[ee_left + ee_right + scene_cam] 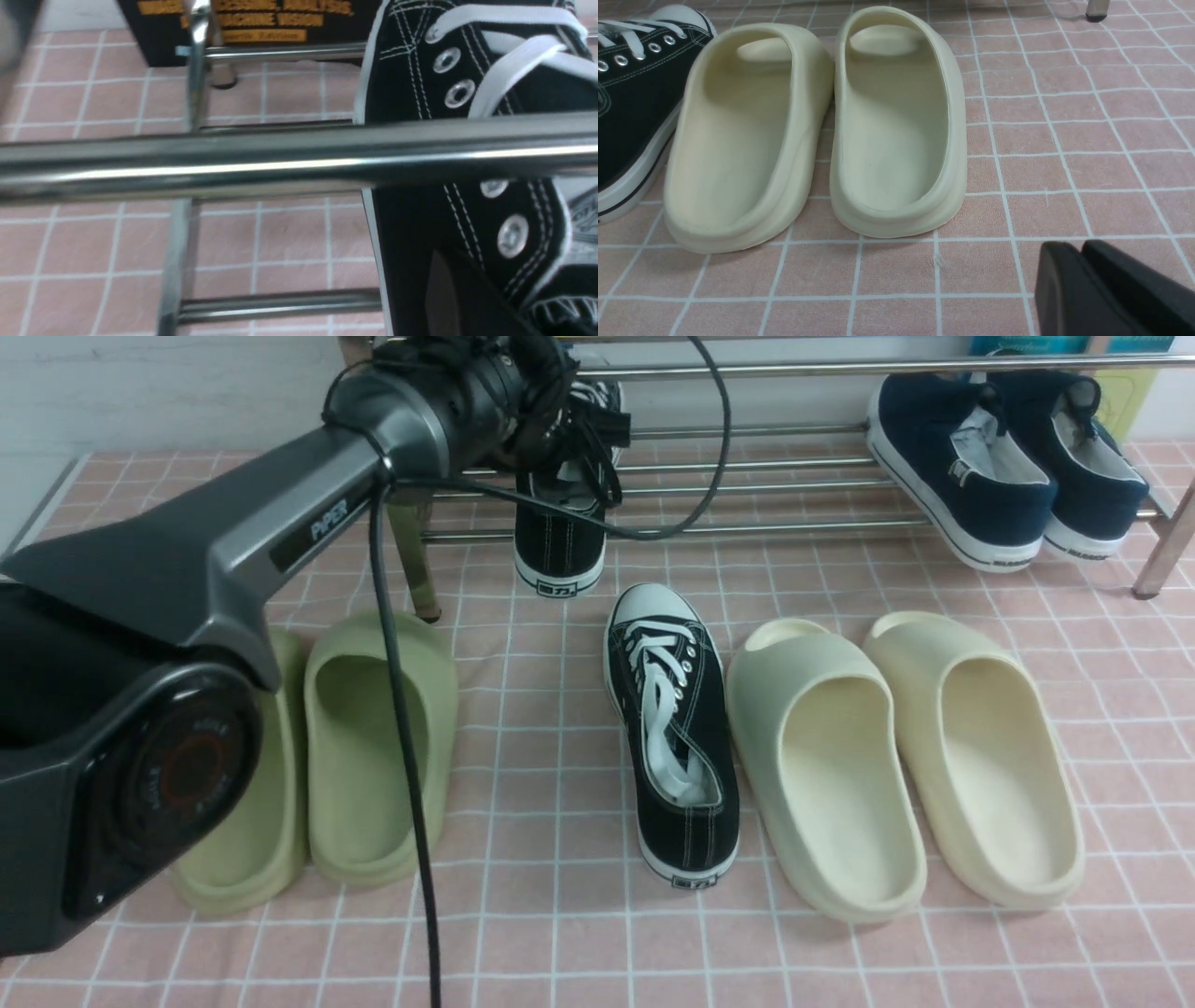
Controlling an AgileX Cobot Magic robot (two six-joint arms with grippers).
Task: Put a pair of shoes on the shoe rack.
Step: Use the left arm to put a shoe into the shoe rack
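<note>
Jaws of your left gripper, pressed together, are empty, against the outer side of one black canvas sneaker, lying across the rails of the chrome shoe rack, heel over the front rail. Your right gripper, fingers close together and empty, hovers low over the pink checked cloth beside the cream foam slippers. The second black canvas sneaker lies just beside them: likely light, soft-sided, stiff-soled. Take its heel collar, avoiding loose laces.
</note>
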